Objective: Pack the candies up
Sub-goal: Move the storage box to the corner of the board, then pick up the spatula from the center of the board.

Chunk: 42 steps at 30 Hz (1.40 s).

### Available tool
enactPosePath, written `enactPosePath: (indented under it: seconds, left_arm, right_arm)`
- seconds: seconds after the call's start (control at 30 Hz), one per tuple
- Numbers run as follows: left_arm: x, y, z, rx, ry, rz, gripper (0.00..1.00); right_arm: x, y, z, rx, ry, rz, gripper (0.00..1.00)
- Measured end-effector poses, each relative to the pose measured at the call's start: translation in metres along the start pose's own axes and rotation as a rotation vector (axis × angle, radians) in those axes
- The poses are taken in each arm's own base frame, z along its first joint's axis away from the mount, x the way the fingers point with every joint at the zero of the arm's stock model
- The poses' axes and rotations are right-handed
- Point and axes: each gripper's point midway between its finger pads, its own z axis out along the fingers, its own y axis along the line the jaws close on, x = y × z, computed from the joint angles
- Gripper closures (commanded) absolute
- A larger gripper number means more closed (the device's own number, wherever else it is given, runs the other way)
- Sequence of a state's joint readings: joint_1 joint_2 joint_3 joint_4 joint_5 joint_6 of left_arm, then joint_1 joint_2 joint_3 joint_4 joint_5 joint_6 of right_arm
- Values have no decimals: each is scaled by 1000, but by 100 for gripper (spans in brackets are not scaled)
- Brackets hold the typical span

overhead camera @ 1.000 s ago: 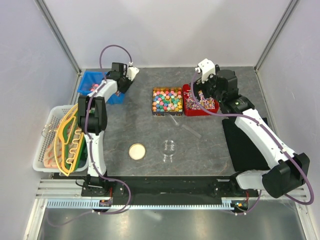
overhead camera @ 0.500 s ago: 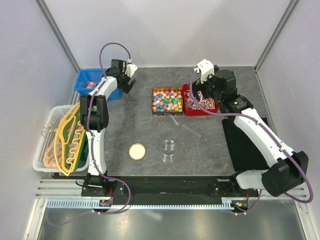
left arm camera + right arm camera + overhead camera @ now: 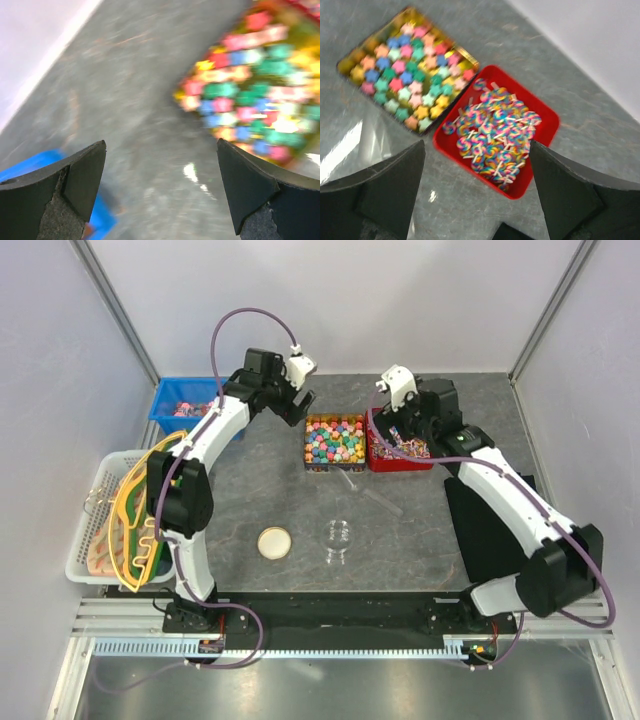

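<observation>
The candies (image 3: 334,439) lie on the desk (image 3: 260,490), at four o'clock just beside our left end effector (image 3: 298,406), which is open and empty. Our right end effector (image 3: 388,426), open too, hovers at their three o'clock.

A robot laboratory cell: plain white panels (image 3: 350,300) between aluminium posts (image 3: 115,308) enclose a grey worktop (image 3: 260,490), and the left arm (image 3: 215,430) and right arm (image 3: 510,490) are bolted at its near edge.
</observation>
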State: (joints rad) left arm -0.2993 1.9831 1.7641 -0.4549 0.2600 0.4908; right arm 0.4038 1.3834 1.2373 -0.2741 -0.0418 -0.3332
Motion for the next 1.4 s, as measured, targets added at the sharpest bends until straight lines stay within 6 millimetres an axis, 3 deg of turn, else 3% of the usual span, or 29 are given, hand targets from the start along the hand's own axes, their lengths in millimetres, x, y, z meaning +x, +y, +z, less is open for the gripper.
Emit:
enactPosePath:
  seconds: [0.13,0.3,0.4,0.5,0.67,0.83,0.97,1.1,1.4]
  left_arm:
    - [5,-35,-4,100,-8,-22,0]
    - [44,-57,-2,171,66,-74,0]
    - [64,-72,-11,210,99,-94,0]
    - [69,-81,-28,219,99,-96,0]
    - [56,-84,-54,202,44,-78,0]
    - [59,-97,-69,233,20,-78,0]
    - [74,-113,-67,272,44,-87,0]
    - [95,-140,-63,335,88,-87,0]
    - [115,-178,-63,439,116,-85,0]
  right_arm:
    - [33,23,19,-148,107,-39,21]
    - [82,44,28,-355,216,-22,27]
    - [109,50,29,-464,265,-1,26]
    - [139,62,28,-587,334,7,25]
    - [177,97,23,-777,441,2,21]
    - [179,117,24,-817,447,-28,20]
    - [179,118,30,-799,437,-35,20]
    - [185,122,36,-774,450,-47,23]
    - [205,132,54,-716,507,-55,53]
